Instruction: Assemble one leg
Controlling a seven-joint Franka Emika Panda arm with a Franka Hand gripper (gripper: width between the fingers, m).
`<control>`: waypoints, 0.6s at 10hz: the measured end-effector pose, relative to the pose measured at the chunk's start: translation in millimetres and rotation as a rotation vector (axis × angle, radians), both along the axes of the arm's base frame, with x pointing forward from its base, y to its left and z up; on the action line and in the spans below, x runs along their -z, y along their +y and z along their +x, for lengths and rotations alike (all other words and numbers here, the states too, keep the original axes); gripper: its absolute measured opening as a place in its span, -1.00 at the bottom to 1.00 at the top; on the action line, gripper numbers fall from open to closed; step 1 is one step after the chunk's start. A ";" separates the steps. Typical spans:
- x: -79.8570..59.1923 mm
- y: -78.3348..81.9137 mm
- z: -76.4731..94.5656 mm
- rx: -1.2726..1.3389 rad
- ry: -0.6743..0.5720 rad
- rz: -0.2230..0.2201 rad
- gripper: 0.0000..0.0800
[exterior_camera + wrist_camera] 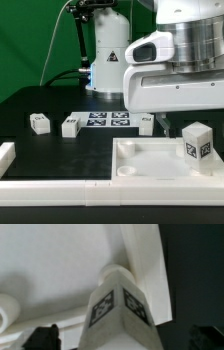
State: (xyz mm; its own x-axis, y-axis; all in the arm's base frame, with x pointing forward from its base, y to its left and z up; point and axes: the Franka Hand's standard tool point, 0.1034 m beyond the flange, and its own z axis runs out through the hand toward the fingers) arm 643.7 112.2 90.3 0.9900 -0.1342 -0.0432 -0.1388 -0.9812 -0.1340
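A white leg [197,142] with black-and-white tags stands upright on the large white tray [140,165], near the tray's edge at the exterior view's right. In the wrist view the leg [118,308] runs down to a round socket by the tray's raised rim [145,258]. My gripper [125,339] is above it, open. Its dark fingers [45,337] stand wide on either side of the leg, with gaps between them and it. In the exterior view one finger shows below the gripper's [175,120] white body, left of the leg.
Three more legs lie on the black table: two [40,123] [70,126] at the exterior view's left, one [146,123] behind the tray. The marker board [108,120] lies at the back centre. A white rail [60,187] runs along the front.
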 end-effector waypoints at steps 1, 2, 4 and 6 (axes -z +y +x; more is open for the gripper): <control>0.0 0.6 0.1 -0.107 -0.016 -0.010 0.62; 0.0 -0.8 0.9 -0.213 -0.034 -0.009 0.62; 2.4 -4.6 2.6 -0.384 -0.077 -0.010 0.62; 2.4 -5.3 2.8 -0.414 -0.082 -0.009 0.32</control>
State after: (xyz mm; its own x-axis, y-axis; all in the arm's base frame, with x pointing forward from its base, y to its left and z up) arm 646.4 106.9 87.9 0.9605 0.2760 0.0370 0.2784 -0.9530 -0.1198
